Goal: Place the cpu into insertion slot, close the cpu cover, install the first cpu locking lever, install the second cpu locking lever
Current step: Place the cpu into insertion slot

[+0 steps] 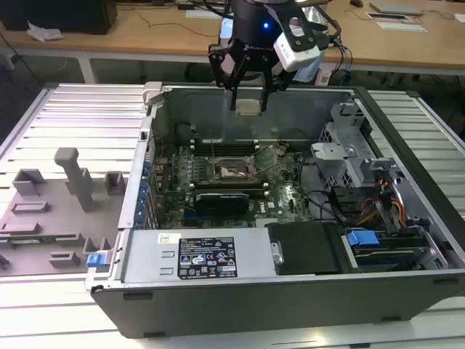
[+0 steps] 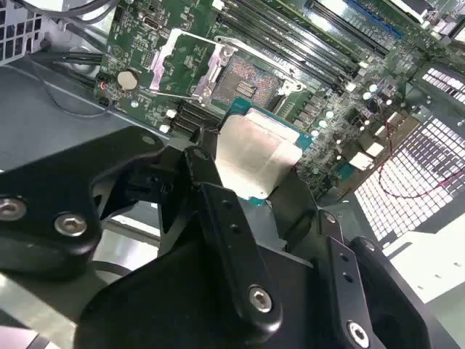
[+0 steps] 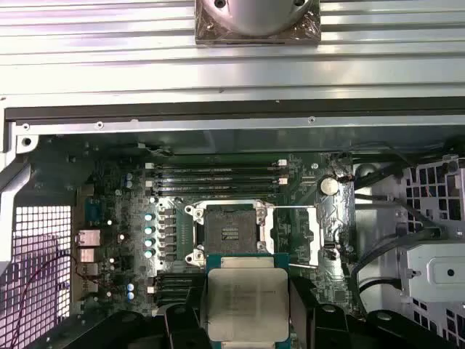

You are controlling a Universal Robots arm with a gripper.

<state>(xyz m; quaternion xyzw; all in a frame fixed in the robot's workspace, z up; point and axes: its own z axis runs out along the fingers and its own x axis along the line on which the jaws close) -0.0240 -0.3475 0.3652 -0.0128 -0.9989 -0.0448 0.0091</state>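
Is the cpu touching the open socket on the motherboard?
Apart. The exterior view shows the hand holding the cpu high above the motherboard, with clear space down to the socket.

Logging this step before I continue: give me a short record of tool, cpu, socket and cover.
tool: shut on the cpu, raised above the open computer case
cpu: held level, metal top up, not yet in the socket
socket: empty, contacts exposed on the motherboard
cpu cover: swung open beside the socket
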